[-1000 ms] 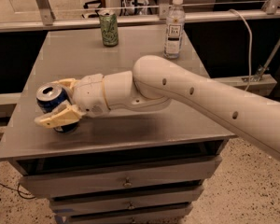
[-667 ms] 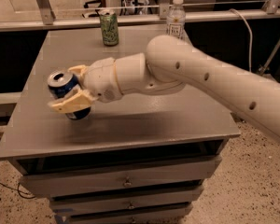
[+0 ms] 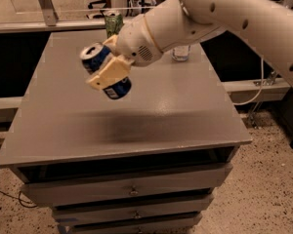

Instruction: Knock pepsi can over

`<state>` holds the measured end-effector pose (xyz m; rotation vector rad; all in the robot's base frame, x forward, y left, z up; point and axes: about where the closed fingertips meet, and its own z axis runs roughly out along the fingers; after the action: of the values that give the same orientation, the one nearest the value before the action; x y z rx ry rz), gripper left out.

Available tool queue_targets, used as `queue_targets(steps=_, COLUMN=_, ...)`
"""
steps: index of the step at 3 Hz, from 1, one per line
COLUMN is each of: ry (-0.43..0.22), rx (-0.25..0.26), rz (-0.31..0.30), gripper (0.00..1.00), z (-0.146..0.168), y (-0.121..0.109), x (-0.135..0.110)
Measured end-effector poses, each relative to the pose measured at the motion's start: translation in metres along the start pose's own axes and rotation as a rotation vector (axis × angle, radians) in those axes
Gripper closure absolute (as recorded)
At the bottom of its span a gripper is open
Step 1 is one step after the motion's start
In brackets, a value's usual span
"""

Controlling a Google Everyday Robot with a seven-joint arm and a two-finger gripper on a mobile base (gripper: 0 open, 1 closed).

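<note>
Pepsi can point(image 3: 118, 87), steeply tilted and clamped in the closed gripper point(image 3: 109, 73) above the left of the tabletop point(image 3: 176, 116), should be lowered sideways until flat, then released clear of the edges.

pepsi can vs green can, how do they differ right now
Colour: the pepsi can is dark blue, the green can green. Pose: the pepsi can is tilted, top toward the left; the green can stands upright. State: the gripper is shut on the pepsi can above the table; the green can sits free at the far edge. Both are soda cans.
</note>
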<state>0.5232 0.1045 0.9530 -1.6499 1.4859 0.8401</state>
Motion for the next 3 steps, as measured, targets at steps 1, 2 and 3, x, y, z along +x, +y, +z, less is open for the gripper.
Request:
queue_targets(steps=1, ry=0.189, rx=-0.065, rz=0.098, gripper=1.00, z=-0.016, y=0.006, x=0.042)
queue_targets(steps=2, ry=0.305, rx=-0.109, rz=0.143, gripper=1.00, z=-0.012, y=0.015, x=0.073)
queue_targets(steps=3, ry=0.375, rx=-0.077, rz=0.148, gripper=0.83, z=0.001, y=0.021, x=0.090)
